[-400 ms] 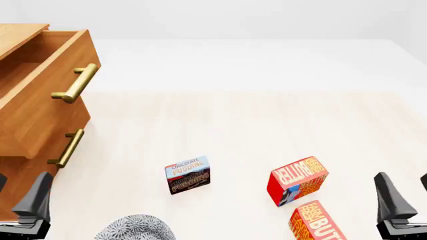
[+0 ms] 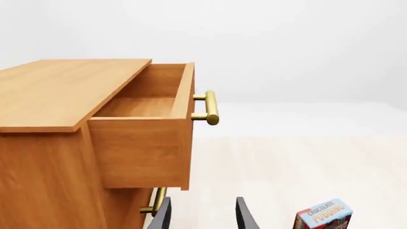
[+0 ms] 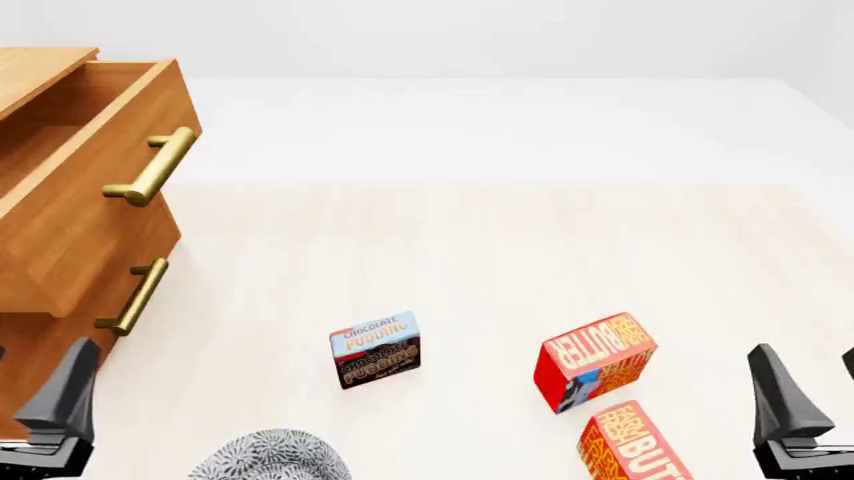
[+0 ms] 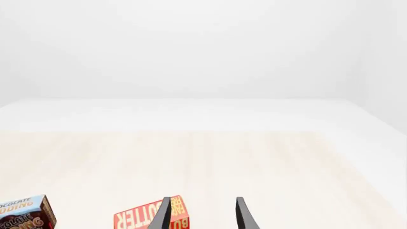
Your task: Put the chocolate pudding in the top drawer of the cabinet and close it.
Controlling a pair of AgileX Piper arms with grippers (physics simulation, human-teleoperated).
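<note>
The chocolate pudding (image 3: 375,350) is a small box with a light blue top and dark brown bottom, standing on the table left of centre; it also shows in the left wrist view (image 2: 323,215) and the right wrist view (image 4: 22,214). The cabinet (image 3: 40,80) stands at the far left with its top drawer (image 3: 94,190) pulled open and empty (image 2: 143,143). My left gripper (image 3: 40,350) is open and empty near the table's front edge, below the cabinet. My right gripper (image 3: 805,352) is open and empty at the front right.
Two red butter boxes (image 3: 594,362) (image 3: 638,445) lie right of the pudding, near my right gripper. A grey speckled bowl (image 3: 267,455) sits at the front edge. The lower drawer (image 3: 80,300) is shut, with its brass handle (image 3: 134,297).
</note>
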